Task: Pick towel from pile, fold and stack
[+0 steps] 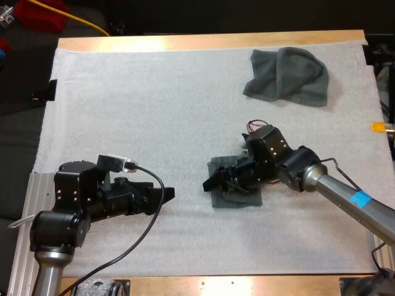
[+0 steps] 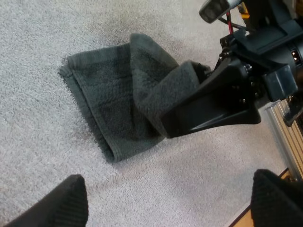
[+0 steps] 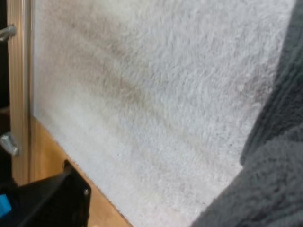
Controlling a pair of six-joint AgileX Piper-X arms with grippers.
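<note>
The right gripper (image 1: 208, 184) is low over the half-folded towel (image 1: 244, 198), just off the centre of the mat (image 1: 154, 111) at about 5 o'clock, with its nose aimed at 8 o'clock. The left wrist view shows one flap of that towel lifted against it. Clamped or not, I cannot tell. The left gripper (image 1: 166, 194) is at 7 o'clock, pointing to 3 o'clock at the towel, its fingertips (image 2: 71, 201) wide apart, gripping nothing and clear of the cloth. The crumpled towel (image 1: 287, 75) lies up at 1 o'clock, well apart, near the far edge of the counter (image 1: 203, 42).
</note>
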